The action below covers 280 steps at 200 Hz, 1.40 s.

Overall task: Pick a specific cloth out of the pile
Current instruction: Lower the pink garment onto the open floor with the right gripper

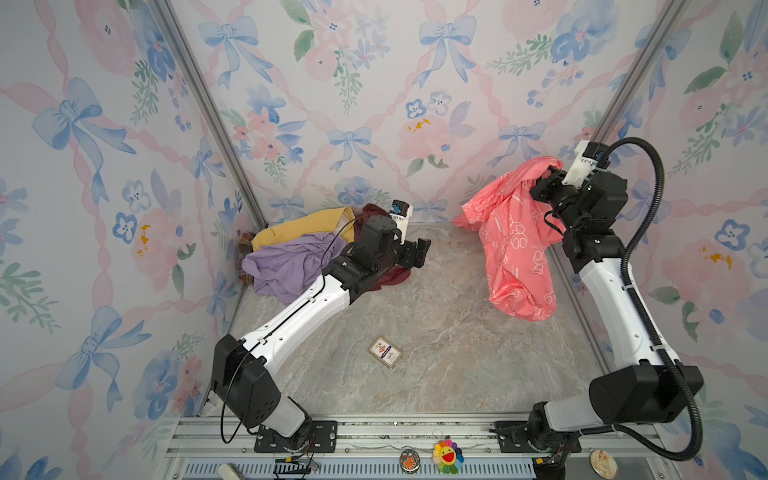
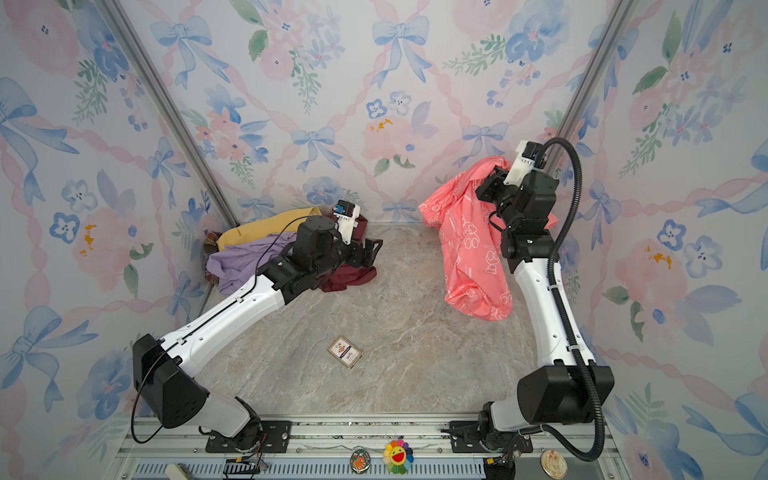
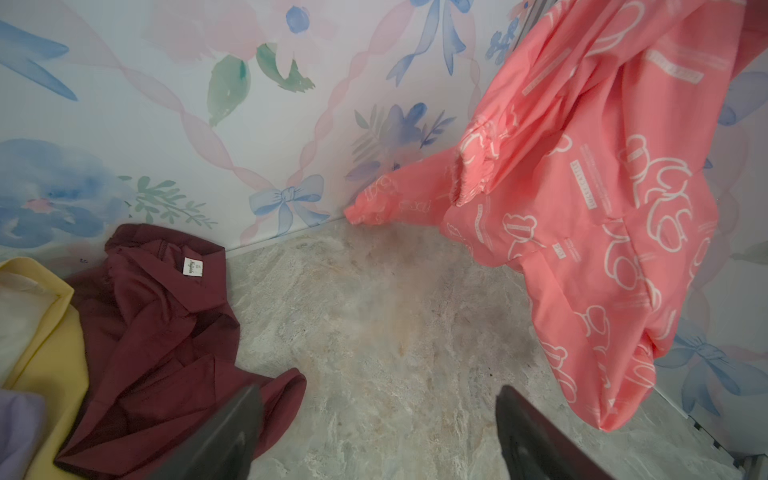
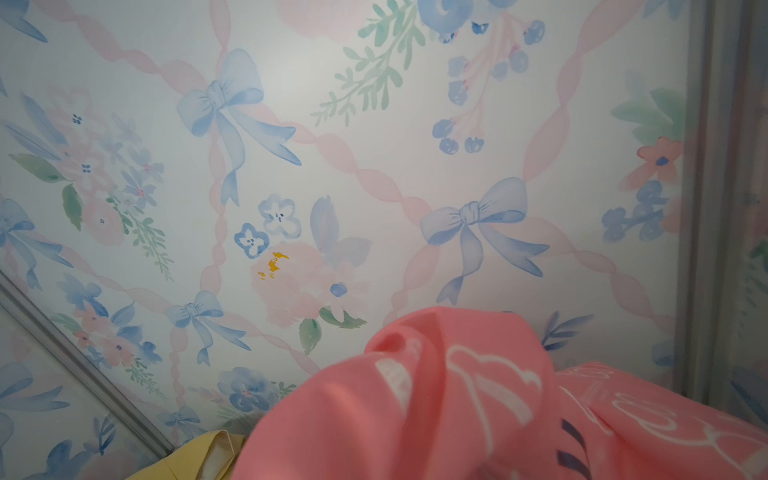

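Where the cloth [image 1: 515, 249] hangs by the right wall [image 1: 706, 208] in both top views, apart from the pile [image 1: 291, 257], the right gripper [image 1: 544, 180] is seen clamped on its upper folds, fingertips buried. In the left wrist view, the left gripper [image 3: 378, 399] is shown spread, empty, fingers cropped. In the right wrist view, jaws are hidden by cloth.

The cloth [image 1: 515, 249] was coral pink, printed with white outline cartoon figures. The pile [image 1: 291, 257] mixed a mustard yellow garment [image 1: 299, 228], a plain lavender garment [image 1: 282, 268], a plain maroon shirt [image 3: 158, 332] with a white neck label [image 3: 192, 266] and a scrap of brown plaid [image 1: 246, 243]. The floor [image 1: 436, 340] was marbled grey-beige; the walls [image 1: 353, 75] showed blue bows, pink ribbons and flowers
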### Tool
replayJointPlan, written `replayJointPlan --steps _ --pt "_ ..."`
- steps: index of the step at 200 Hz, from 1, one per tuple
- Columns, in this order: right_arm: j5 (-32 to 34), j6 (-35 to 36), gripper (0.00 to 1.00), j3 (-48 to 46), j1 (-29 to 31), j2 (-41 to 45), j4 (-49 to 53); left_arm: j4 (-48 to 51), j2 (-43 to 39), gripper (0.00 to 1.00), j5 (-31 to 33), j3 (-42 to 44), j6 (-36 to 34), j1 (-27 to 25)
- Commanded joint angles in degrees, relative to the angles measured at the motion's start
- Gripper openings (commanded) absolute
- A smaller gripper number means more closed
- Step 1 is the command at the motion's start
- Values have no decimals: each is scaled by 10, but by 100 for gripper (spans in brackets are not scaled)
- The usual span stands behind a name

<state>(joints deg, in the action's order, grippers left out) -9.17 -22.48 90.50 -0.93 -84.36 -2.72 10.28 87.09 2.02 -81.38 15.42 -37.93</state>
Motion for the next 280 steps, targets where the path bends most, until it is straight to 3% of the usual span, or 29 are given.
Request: replayJointPlan --steps 1,121,219,280 --pt "-24 -5 0 0 -18 2 -39 -37 -12 90 0 34 -7 -5" --pt "25 28 0 -48 -65 -89 -26 -56 -138 91 70 196 -14 10" --pt "100 85 0 -7 -58 -208 75 -65 -160 91 105 262 14 67" --pt "91 82 0 30 -58 -326 175 -96 -173 92 135 303 27 96"
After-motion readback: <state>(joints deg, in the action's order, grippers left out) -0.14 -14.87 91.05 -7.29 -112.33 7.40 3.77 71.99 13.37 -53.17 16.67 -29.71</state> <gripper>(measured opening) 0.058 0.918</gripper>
